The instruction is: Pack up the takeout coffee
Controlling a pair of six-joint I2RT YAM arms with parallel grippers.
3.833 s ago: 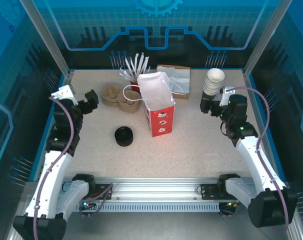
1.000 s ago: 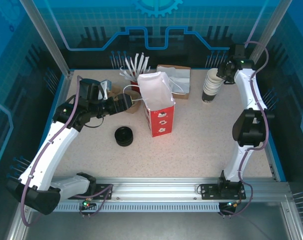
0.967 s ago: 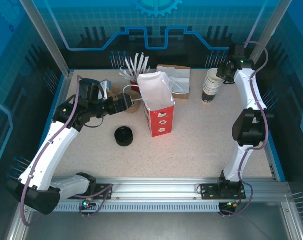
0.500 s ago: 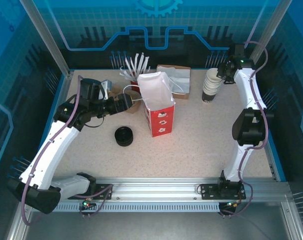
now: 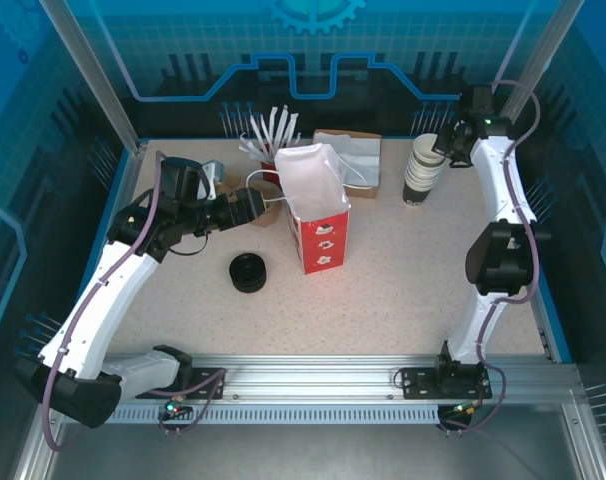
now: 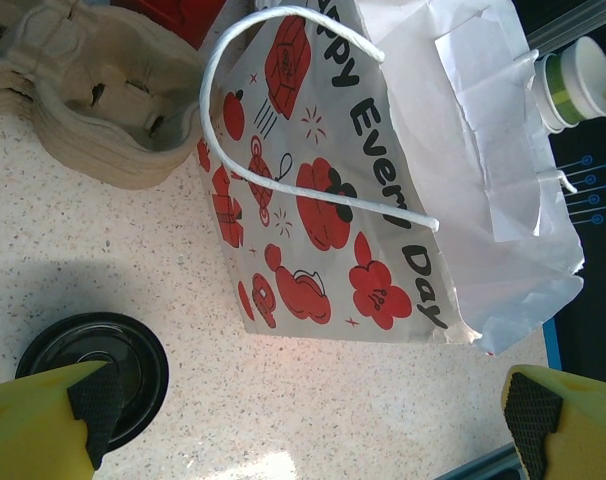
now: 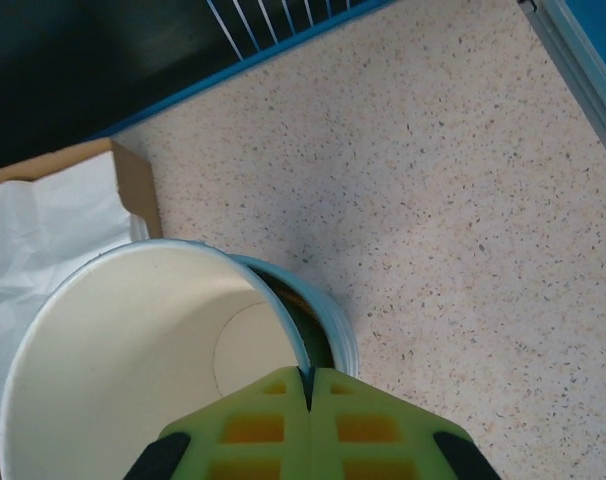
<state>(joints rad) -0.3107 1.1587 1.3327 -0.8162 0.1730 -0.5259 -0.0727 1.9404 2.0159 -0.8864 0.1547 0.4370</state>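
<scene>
The takeout coffee is out of view. My right gripper (image 5: 445,141) (image 7: 309,378) is at the back right, shut on the rim of the top paper cup (image 7: 133,340) of the white-rimmed cup stack (image 5: 422,171). That cup is tilted, with a dark gap to the stack rim (image 7: 331,318) below it. The red-and-white paper bag (image 5: 314,206) (image 6: 323,170) stands open in the middle. My left gripper (image 5: 245,207) (image 6: 313,410) hovers open just left of the bag, holding nothing. The black lid stack (image 5: 248,272) (image 6: 133,358) lies in front of it.
Brown pulp cup carriers (image 5: 227,190) (image 6: 93,100) sit behind the left gripper, with white straws (image 5: 270,133) in a holder beyond. A cardboard box of napkins (image 5: 352,155) (image 7: 133,186) stands between bag and cups. Blue walls (image 5: 528,215) border the table.
The right gripper's fingers have shut on the top cup's rim and the wrist has shifted slightly. The left arm holds still beside the bag. Earlier both arms were drawn back.
</scene>
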